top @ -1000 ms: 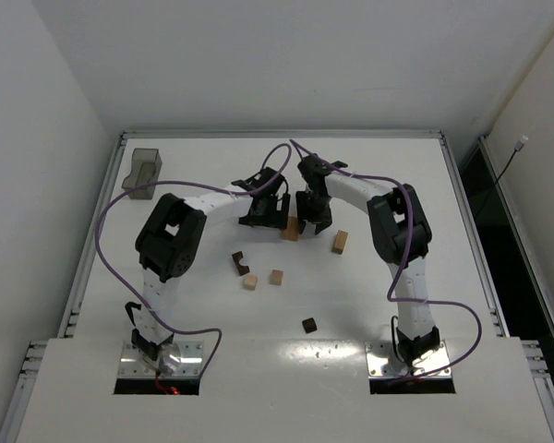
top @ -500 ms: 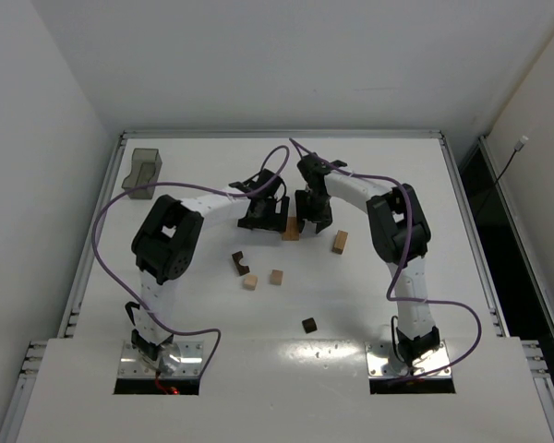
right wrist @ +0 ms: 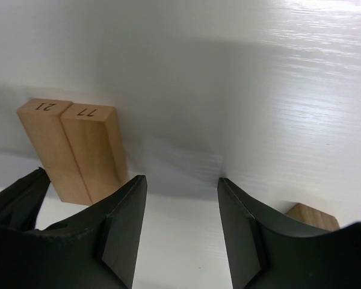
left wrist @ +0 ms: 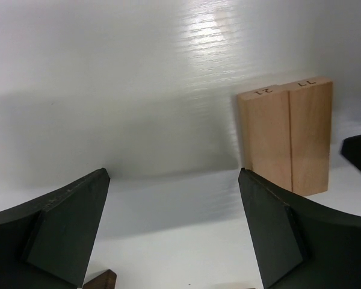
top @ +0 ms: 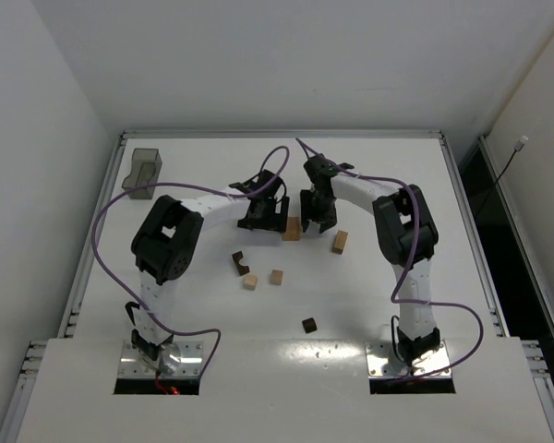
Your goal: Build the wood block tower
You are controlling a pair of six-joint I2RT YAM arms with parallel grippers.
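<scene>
The wood block tower (top: 292,228) is two light tan cuboids standing upright side by side, marked 21 and 77 on top (left wrist: 287,141) (right wrist: 72,150). My left gripper (top: 263,218) (left wrist: 171,232) stands wide open just left of the pair, with only bare table between its fingers. My right gripper (top: 317,219) (right wrist: 180,232) is open just right of the pair, apart from it, with nothing between its fingers.
Loose blocks lie nearer the arm bases: a tan cuboid (top: 340,242) (right wrist: 313,217), a dark brown notched block (top: 239,264), two tan cubes (top: 249,281) (top: 276,276) and a dark cube (top: 308,324). A translucent grey bin (top: 141,173) stands at the far left.
My right gripper has shifted slightly to the right, away from the two upright cuboids, which show more fully. The left gripper has barely moved.
</scene>
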